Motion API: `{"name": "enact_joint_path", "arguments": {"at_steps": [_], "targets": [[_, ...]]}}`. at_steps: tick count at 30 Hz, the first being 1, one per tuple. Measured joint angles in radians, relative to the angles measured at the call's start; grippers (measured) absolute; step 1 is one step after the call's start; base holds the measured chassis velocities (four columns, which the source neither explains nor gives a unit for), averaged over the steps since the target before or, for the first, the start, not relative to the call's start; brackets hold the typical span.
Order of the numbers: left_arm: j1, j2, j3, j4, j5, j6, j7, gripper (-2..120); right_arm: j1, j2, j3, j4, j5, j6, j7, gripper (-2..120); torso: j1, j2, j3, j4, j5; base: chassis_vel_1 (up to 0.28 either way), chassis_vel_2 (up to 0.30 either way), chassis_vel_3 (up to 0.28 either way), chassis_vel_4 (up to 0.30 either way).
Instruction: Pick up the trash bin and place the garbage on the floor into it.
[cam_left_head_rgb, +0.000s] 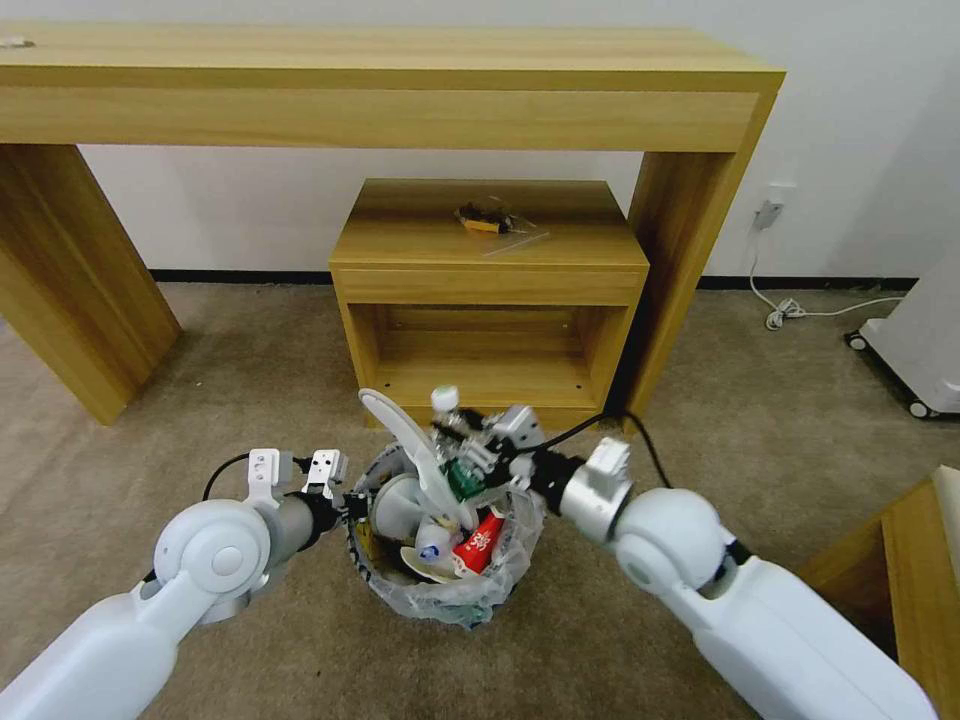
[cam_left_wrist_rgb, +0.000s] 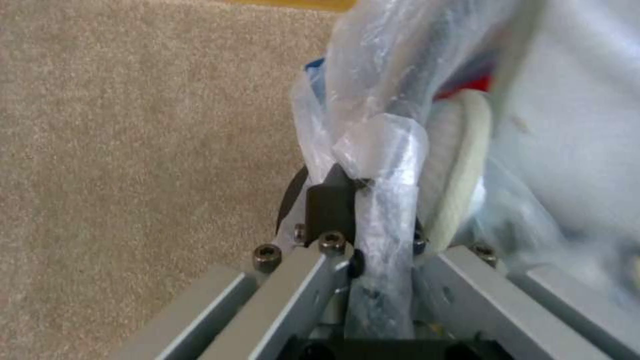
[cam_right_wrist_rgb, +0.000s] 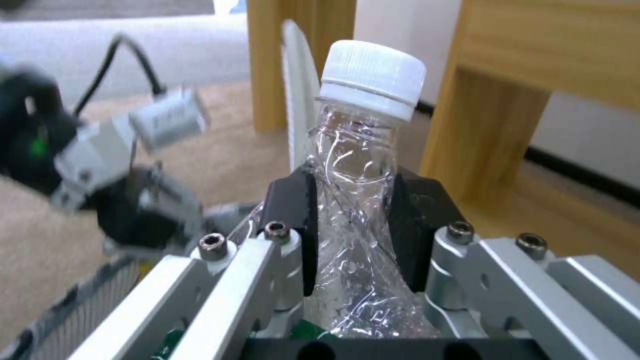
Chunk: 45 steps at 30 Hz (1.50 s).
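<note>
- Left arm enters at the lower left of the head view; the left gripper (cam_left_head_rgb: 345, 500) sits at the left rim of the trash bin (cam_left_head_rgb: 440, 590), its pads pinched together on the rim and the crinkled clear liner (cam_left_wrist_rgb: 383, 165), as the left wrist view shows; a black pad (cam_left_wrist_rgb: 328, 205) presses the bagged rim from one side.
- The trash bin stands low in the centre of the head view on the beige carpet (cam_left_head_rgb: 150, 420); whether its base touches the carpet cannot be told; inside it lie a white slipper (cam_left_head_rgb: 410, 440) that sticks up and leans toward the upper left, a red wrapper (cam_left_head_rgb: 482, 545), a white cup-like piece and other small litter; the slipper's pale edge (cam_left_wrist_rgb: 460, 165) lies just beside the clamped rim.
- Right arm comes in from the lower right of the head view; the right gripper (cam_left_head_rgb: 470, 440) hangs over the bin's upper right rim, clamped on a crushed clear bottle (cam_right_wrist_rgb: 353, 210) with a white cap (cam_right_wrist_rgb: 373, 75); the black pads (cam_right_wrist_rgb: 293, 210) squeeze its neck from both sides; the bottle's cap points up and away from the wrist.
- Beyond the bin, in the centre of the frame, a small wooden cabinet (cam_left_head_rgb: 490, 300) holds a small wrapper (cam_left_head_rgb: 490, 220) on its top.
- Farthest, a long wooden table (cam_left_head_rgb: 380, 90) spans the top of the frame against a white wall; a white cable (cam_left_head_rgb: 790, 305) lies on the carpet at the right.
</note>
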Motion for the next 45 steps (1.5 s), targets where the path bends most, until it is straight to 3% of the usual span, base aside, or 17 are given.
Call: {"name": "enact_joint_path", "arguments": {"at_steps": [6,22,42,45], "targets": [[-0.003,0.001,-0.005,-0.001,-0.008,0.0,0.0,0,0.015,0.021,-0.043,-0.074,-0.035,0.021,-0.013,22,0.0,0.0,0.0,0.0,0.0,0.0,0.0,0.0,0.0],[-0.027,0.005,-0.005,-0.001,-0.037,0.0,-0.008,0,0.007,0.025,-0.069,-0.116,-0.111,0.037,-0.006,22,0.0,0.0,0.0,-0.0001,0.0,0.0,0.0,0.0,0.0],[-0.009,0.007,-0.023,-0.003,-0.03,0.0,-0.006,0,-0.01,0.012,-0.015,-0.061,-0.081,0.032,0.045,96,0.0,0.0,0.0,0.0,0.0,0.0,0.0,0.0,0.0],[-0.002,0.006,-0.028,-0.002,-0.027,0.0,-0.006,0,-0.01,0.01,-0.003,-0.05,-0.072,0.029,0.051,99,0.0,0.0,0.0,-0.0001,0.0,0.0,0.0,0.0,0.0]]}}
